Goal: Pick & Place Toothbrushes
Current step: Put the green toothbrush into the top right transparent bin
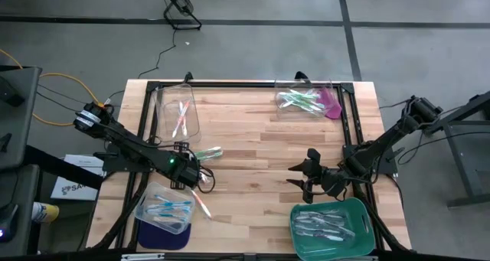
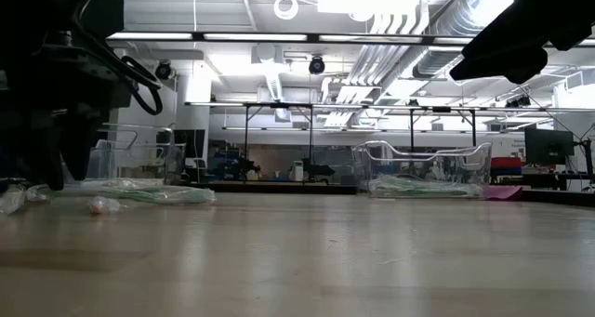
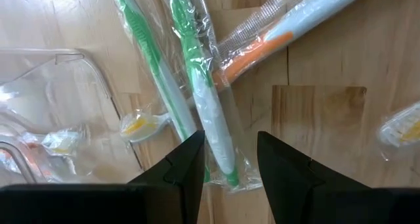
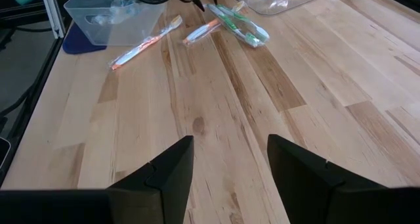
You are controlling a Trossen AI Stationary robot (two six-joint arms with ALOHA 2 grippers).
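On the pale wooden plank worktop, the left arm's dark 2-finger tool sits at the lower left of the high view, its fingers spread apart and gripping nothing; the left wrist view shows the 2 fingertips straddling the end of a green-and-white plastic-wrapped toothbrush, with a second green wrapped toothbrush just beside it and an orange-and-white wrapped toothbrush lying crosswise under them; another orange wrapped toothbrush lies on the wood just below that tool, near a clear plastic bin holding blue toothbrushes at the lower left; a clear bin with pink-orange toothbrushes stands in the upper left, a clear bin with green toothbrushes in the upper right, and a green plastic tray of pale toothbrushes at the lower right; the right arm's tool hovers just above that tray's upper left corner, fingers parted and empty.
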